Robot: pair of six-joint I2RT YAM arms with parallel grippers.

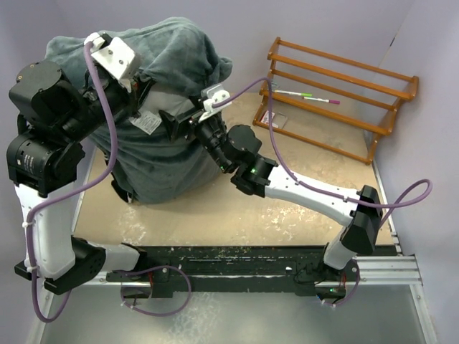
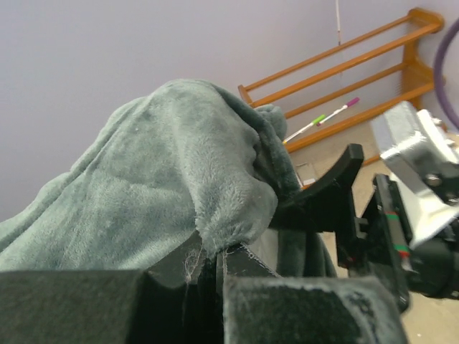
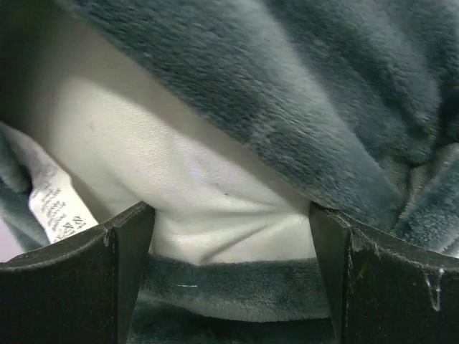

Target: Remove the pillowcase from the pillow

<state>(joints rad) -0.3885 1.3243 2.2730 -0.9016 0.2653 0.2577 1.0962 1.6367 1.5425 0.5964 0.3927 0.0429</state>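
One grey plush heap, the pillowcase [image 1: 172, 50], fills the upper left of the top view held up above the surface [image 1: 287, 208]; a wooden rack [image 1: 337, 93] stands at upper right.

Left wrist view: at the bottom edge the left end effector [image 2: 219, 269] is clenched on a fold of the pillowcase, which rises across the centre.

Right wrist view: the right end effector [image 3: 229, 211] is released, its fingers [image 3: 79, 279] wide apart at the lower corners. Between them the white pillow [image 3: 201, 179] shows under the grey cover, with a care label [image 3: 57, 208] at lower left.
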